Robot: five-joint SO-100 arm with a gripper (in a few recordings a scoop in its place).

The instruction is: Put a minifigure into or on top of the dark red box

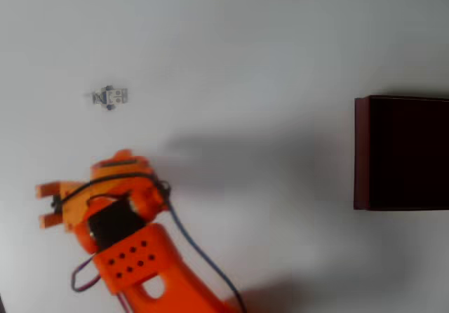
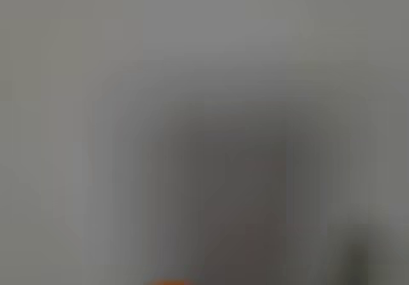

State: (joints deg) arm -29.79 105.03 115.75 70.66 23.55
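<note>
Step in hand, by my judgement: approach and pick-up, nothing grasped yet. Overhead view: the orange two-finger tool [image 1: 48, 204] sits low left over the white bench [image 1: 231, 46], fingers pointing to picture-left with a visible gap between them, so moderately open and empty. The tiny white-and-grey toy minifigure [image 1: 110, 97] lies flat on the bench, up-picture and slightly left of the fingertips, clearly apart from them and touching nothing. The large rectangular dark red box [image 1: 401, 153], maroon side wall and near-black top face, stands at the right edge, well apart from both the figure and the tool. Wrist view is a grey blur with only an orange sliver at the bottom edge; no use for alignment. To do this step well: swing the tool up-picture until the figure lies between the fingers, come down nearly vertical, and close across the narrow body rather than along its length. The figure is small and light, so a finger arriving off-centre would likely nudge it away; lower slowly and open only as far as needed.
</note>
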